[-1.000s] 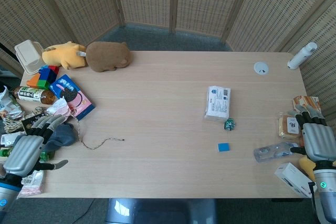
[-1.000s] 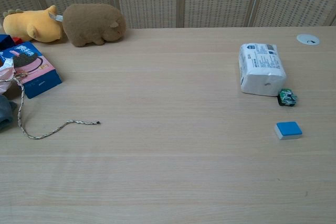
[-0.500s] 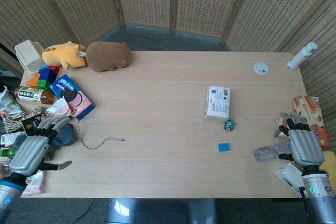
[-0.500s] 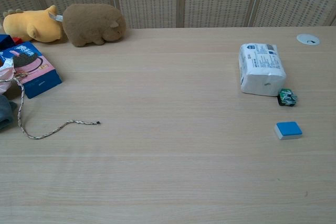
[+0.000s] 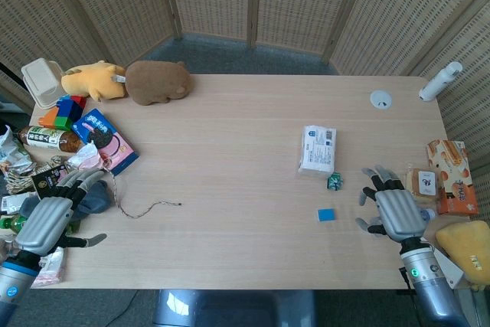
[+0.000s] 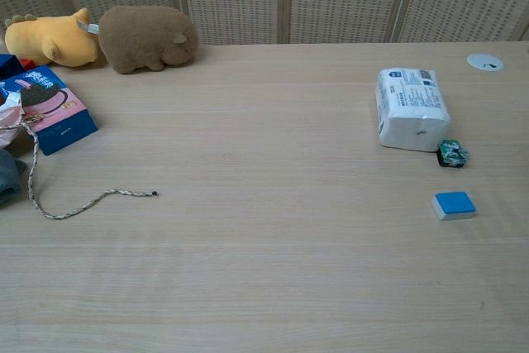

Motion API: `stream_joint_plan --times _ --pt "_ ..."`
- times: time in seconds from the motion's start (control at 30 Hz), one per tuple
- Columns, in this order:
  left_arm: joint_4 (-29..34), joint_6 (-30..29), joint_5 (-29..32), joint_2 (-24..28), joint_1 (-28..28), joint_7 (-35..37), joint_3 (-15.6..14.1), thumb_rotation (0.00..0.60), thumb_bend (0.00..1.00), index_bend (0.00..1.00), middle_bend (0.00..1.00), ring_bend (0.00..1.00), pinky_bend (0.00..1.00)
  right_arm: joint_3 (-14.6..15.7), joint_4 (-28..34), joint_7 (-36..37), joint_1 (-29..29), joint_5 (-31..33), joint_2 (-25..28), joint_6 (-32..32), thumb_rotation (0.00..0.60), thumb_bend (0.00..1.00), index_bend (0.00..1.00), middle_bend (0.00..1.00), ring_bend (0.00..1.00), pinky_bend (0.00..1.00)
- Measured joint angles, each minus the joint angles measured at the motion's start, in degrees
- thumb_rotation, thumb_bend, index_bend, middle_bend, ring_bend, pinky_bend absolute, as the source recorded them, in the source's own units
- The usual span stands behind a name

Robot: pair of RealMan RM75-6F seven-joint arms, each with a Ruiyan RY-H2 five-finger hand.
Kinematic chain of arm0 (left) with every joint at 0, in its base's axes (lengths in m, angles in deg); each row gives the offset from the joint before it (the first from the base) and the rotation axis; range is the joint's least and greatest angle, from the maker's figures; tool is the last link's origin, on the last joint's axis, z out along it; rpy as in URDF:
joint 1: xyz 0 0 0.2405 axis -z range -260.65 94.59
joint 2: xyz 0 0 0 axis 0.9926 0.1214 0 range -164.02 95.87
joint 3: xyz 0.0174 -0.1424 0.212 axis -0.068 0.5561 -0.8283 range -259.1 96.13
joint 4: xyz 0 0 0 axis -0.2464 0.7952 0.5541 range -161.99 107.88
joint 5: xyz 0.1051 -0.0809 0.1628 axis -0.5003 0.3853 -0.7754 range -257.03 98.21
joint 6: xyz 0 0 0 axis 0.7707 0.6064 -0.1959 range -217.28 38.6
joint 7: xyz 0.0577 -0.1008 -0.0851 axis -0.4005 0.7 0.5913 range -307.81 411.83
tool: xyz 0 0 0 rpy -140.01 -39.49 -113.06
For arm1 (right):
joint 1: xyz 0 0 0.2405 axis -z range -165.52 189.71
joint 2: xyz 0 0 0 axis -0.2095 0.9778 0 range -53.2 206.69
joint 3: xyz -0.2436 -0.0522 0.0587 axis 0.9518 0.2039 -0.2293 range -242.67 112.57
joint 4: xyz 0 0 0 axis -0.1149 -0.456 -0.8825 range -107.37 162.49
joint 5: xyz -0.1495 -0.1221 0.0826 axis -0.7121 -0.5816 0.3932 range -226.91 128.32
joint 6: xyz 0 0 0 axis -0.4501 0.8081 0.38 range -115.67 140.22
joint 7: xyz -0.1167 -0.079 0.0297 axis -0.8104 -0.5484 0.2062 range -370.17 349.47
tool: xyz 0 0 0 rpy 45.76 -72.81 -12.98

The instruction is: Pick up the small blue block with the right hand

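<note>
The small blue block (image 5: 326, 214) lies flat on the wooden table (image 5: 230, 158), right of centre near the front; the chest view shows the same blue block (image 6: 454, 204) with a pale underside. My right hand (image 5: 396, 210) hovers palm down with fingers spread, holding nothing, about a hand's width to the right of the block. My left hand (image 5: 50, 216) is open at the table's front left edge, over the clutter there. Neither hand appears in the chest view.
A white tissue pack (image 5: 318, 148) and a small green wrapped item (image 5: 334, 181) lie just behind the block. A string (image 5: 145, 206), a blue snack box (image 5: 105, 140) and two plush toys (image 5: 157, 82) are at left. Snack packets (image 5: 450, 176) sit at the right edge.
My right hand has moved left from the table's right edge, over the clear packet, toward the blue block. The left hand has barely shifted. The block has not moved.
</note>
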Motion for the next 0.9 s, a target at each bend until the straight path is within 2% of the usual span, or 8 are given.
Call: stream_joint_plan --times 0.57,0.73,0.9 --pt "0.9 0.9 -0.1 0.6 1.1 0.0 0.5 0.6 0.0 0.0 0.0 0.0 0.0 0.6 -5.2 -5.6 -4.0 3.6 -10.2 -4.5 0.6 0.25 0.52 0.16 0.0 0.0" --pt "0.9 1.1 0.0 0.5 1.3 -0.2 0.5 0.6 0.01 0.0 0.0 0.0 0.0 0.8 -7.2 -6.1 -5.1 4.1 -13.0 -5.6 0.6 0.24 0.4 0.16 0.0 0.0" --pt "0.9 0.9 0.0 0.5 1.3 -0.1 0.5 0.6 0.01 0.0 0.0 0.0 0.0 0.9 -9.1 -7.2 -6.3 4.9 -15.5 -7.0 0.6 0.24 0.35 0.15 0.0 0.0"
